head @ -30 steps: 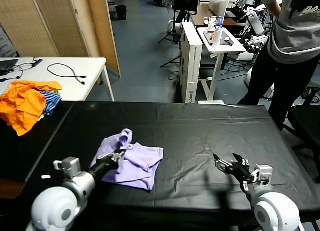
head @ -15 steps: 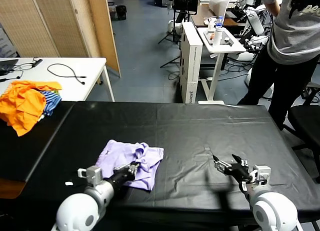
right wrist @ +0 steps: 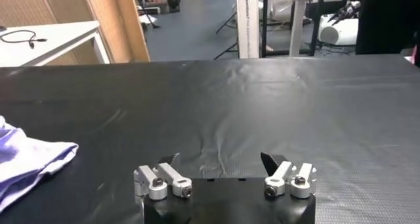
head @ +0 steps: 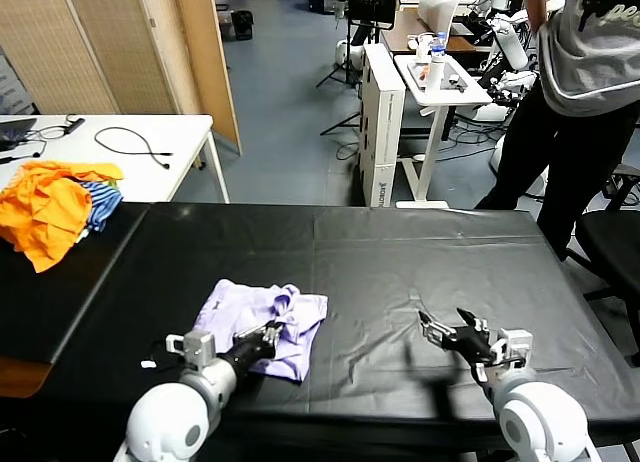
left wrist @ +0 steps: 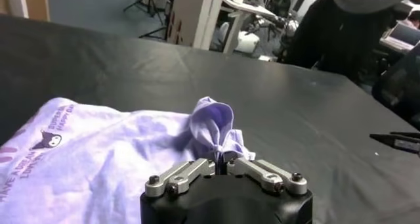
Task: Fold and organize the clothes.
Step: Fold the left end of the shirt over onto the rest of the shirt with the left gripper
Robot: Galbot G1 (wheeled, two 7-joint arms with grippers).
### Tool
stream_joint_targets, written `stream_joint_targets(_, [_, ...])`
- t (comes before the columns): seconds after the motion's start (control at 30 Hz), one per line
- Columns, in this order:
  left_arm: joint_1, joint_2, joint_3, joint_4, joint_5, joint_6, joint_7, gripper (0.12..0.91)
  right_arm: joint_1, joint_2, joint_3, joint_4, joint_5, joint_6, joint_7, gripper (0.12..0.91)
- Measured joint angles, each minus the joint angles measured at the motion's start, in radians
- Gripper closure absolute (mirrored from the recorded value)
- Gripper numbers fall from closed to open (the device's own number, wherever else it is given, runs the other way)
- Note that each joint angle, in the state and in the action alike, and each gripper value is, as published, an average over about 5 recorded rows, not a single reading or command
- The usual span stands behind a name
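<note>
The pale lavender T-shirt [head: 245, 310] lies crumpled on the black table, left of centre. In the left wrist view its printed side faces up [left wrist: 85, 163], and a bunched peak of cloth [left wrist: 213, 123] rises straight out of the jaws. My left gripper [head: 268, 332] sits at the shirt's near right edge, shut on that pinch of fabric [left wrist: 221, 161]. My right gripper [head: 447, 328] hovers low over bare tabletop well to the right, open and holding nothing [right wrist: 220, 159]. The shirt's corner [right wrist: 29, 161] shows at the side of the right wrist view.
A heap of orange and blue-striped garments [head: 50, 207] lies at the table's far left corner. Behind it stands a white table [head: 165, 142] with cables. A person [head: 585, 92] stands past the far right edge, beside a white cart [head: 440, 82].
My left gripper has carried a pinched part of the shirt a little to the right and down, bunching the cloth. The right gripper has barely shifted.
</note>
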Motion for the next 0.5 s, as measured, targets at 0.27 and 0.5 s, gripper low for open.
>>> stream_joint_targets(0.27, [0.027,-0.041,0.025,-0.037,-0.039,-0.021,-0.007,0.331,0.04,-0.054,-0.055,-0.003,0.043,-0.001,-0.035,0.118])
stream_joint_targets(0.5, [0.053,-0.039,-0.005,-0.113,-0.039,-0.037,0.002,0.128,0.095,-0.112,-0.132,0.013,0.125,0.012,-0.041,0.118])
